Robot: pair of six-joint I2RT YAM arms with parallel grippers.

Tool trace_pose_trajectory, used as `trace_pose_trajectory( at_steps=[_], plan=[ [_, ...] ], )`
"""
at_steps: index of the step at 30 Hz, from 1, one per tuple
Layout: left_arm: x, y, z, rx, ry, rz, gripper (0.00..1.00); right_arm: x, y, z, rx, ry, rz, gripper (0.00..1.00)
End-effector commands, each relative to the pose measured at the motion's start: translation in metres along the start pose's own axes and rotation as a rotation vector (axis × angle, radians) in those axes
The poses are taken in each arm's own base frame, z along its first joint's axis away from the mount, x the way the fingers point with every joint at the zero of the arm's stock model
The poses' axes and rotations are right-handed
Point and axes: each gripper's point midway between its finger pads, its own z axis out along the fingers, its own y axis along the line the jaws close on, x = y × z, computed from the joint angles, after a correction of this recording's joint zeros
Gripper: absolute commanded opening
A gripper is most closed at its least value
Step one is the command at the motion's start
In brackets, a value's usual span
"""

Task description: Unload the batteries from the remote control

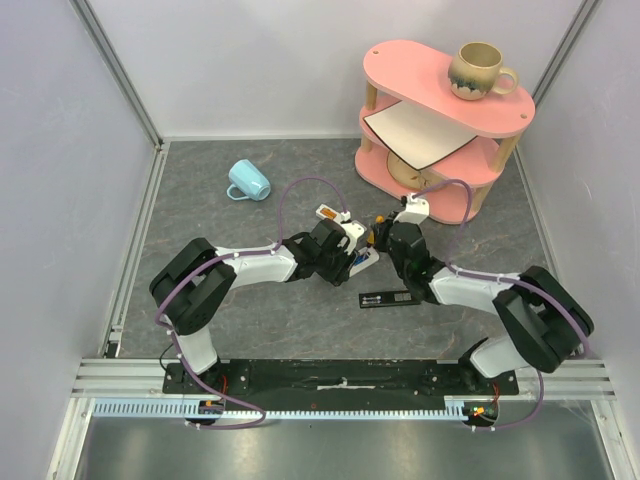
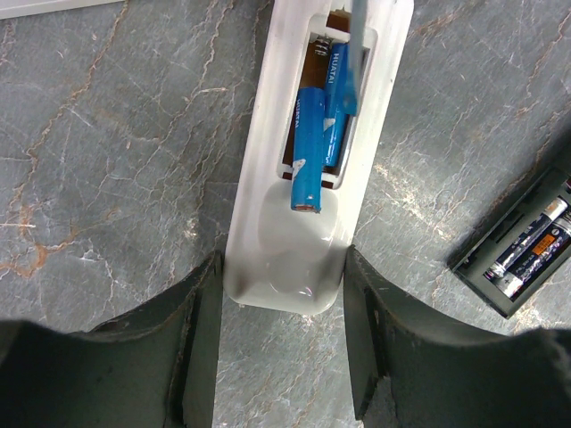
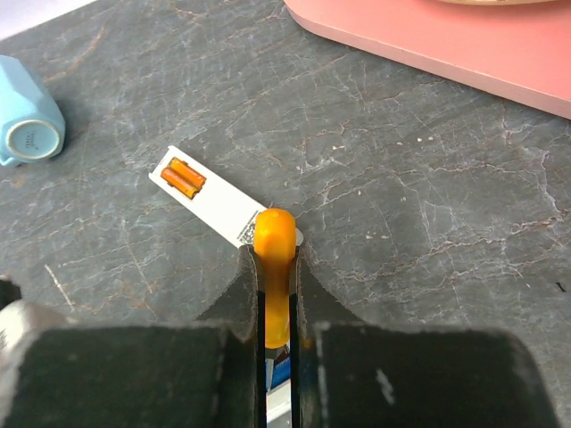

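Note:
A white remote [image 2: 285, 232] lies on its face with its battery bay open. Two blue batteries are in it: one [image 2: 308, 147] is tipped up, its near end over the bay's edge, and the other [image 2: 332, 134] lies beside it. My left gripper [image 2: 284, 267] is shut on the remote's near end, a finger on each side. My right gripper [image 3: 275, 259] is shut on the orange-handled screwdriver [image 3: 274, 236], whose shaft [image 2: 350, 62] reaches down into the bay. In the top view both grippers meet at the table's middle, left [image 1: 350, 255] and right [image 1: 385, 237].
A black remote [image 1: 388, 298] with its bay open and cells inside lies just right of the white one, also in the left wrist view [image 2: 526, 245]. Another white remote [image 3: 192, 183] holds orange cells. A blue mug [image 1: 248, 181] lies at the back left. A pink shelf [image 1: 440, 120] stands at the back right.

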Motion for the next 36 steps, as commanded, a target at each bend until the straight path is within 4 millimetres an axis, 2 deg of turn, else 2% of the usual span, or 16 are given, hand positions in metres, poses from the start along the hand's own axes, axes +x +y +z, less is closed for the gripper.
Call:
trace_pose_trajectory(
  at_steps=[1,8,17,23,31,36],
  plan=[
    [0.020,-0.001,0.008,0.012,0.071,0.008,0.02,-0.019,0.010,0.017,0.018,-0.070,0.002,0.00],
    [0.020,-0.001,0.008,0.011,0.070,0.008,0.02,-0.016,0.007,0.027,0.051,-0.072,-0.011,0.00],
    [0.020,-0.001,0.007,0.011,0.071,0.010,0.02,0.000,0.000,0.033,0.077,-0.040,-0.035,0.00],
    [0.020,-0.001,0.007,0.011,0.071,0.010,0.02,-0.006,-0.010,0.030,0.123,-0.057,-0.056,0.00],
    [0.021,0.000,0.008,0.009,0.073,0.010,0.02,-0.013,-0.012,0.029,0.141,-0.077,-0.065,0.00],
    [0.020,-0.001,0.008,0.012,0.075,0.010,0.02,-0.008,-0.009,0.034,0.133,-0.063,-0.070,0.00]
  ],
)
